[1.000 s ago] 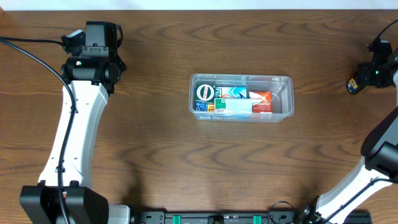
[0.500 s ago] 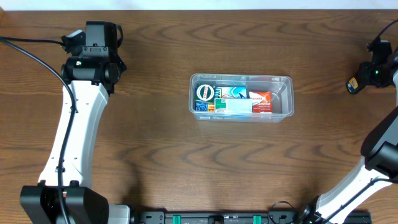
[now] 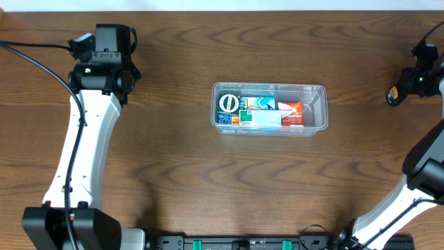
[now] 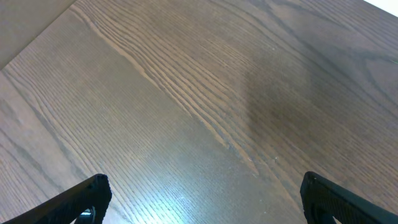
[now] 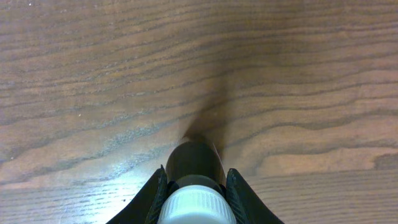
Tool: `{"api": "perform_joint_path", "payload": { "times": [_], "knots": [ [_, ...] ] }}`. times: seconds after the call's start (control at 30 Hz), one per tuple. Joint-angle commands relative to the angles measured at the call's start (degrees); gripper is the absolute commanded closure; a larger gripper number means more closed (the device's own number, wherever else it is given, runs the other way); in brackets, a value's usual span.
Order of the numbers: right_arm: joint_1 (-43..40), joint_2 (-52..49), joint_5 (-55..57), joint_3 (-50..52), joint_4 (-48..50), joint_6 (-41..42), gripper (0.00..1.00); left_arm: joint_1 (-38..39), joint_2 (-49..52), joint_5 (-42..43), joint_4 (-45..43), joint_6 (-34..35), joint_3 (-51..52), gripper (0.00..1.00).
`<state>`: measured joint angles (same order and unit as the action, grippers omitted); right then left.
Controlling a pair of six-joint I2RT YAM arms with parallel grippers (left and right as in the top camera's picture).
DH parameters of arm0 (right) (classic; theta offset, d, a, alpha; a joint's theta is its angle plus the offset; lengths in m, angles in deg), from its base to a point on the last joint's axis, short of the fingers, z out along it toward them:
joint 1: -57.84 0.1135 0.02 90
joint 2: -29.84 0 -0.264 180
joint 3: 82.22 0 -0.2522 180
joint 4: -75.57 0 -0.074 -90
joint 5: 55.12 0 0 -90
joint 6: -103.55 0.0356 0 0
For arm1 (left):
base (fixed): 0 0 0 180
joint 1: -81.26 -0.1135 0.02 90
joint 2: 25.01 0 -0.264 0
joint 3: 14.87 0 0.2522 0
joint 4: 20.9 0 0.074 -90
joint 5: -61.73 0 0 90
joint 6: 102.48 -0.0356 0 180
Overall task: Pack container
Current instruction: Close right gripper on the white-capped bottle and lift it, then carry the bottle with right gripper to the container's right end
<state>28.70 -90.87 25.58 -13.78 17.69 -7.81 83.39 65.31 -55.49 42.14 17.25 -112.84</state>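
Observation:
The clear plastic container sits mid-table in the overhead view, holding several small boxes and a round tin. My right gripper is at the far right edge, shut on a small dark bottle with a white ribbed cap; the bottle lies along the jaws low over the wood. My left gripper is open and empty over bare table at the far left, and in the overhead view it is well away from the container.
Brown wood table all around. The table's far edge shows at the top right of the left wrist view. The arms' bases stand at the near edge.
The right gripper with the bottle has not shifted. The left arm and the container have not moved.

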Motion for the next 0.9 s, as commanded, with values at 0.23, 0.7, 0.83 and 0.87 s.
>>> {"api": "perform_joint_path", "payload": {
  "times": [0.23,0.7,0.83,0.87],
  "knots": [
    [4.3,6.8,-3.0,-7.6,-8.3,5.2,0.77,-0.2,-0.3,-0.9,0.2,-0.6,-0.4,0.02],
    [19.4,25.7,-4.2,-7.9,-17.6,14.0,0.81,-0.2,-0.3,-0.9,0.2,-0.6,-0.4,0.02],
    [23.2,27.9,-4.2,-7.9,-20.9,15.4,0.82,-0.2,-0.3,-0.9,0.2,-0.6,-0.4,0.02],
    [24.3,28.0,-4.2,-7.9,-22.0,16.2,0.82,-0.2,-0.3,-0.9,0.2,-0.5,-0.4,0.03]
  ]
}}
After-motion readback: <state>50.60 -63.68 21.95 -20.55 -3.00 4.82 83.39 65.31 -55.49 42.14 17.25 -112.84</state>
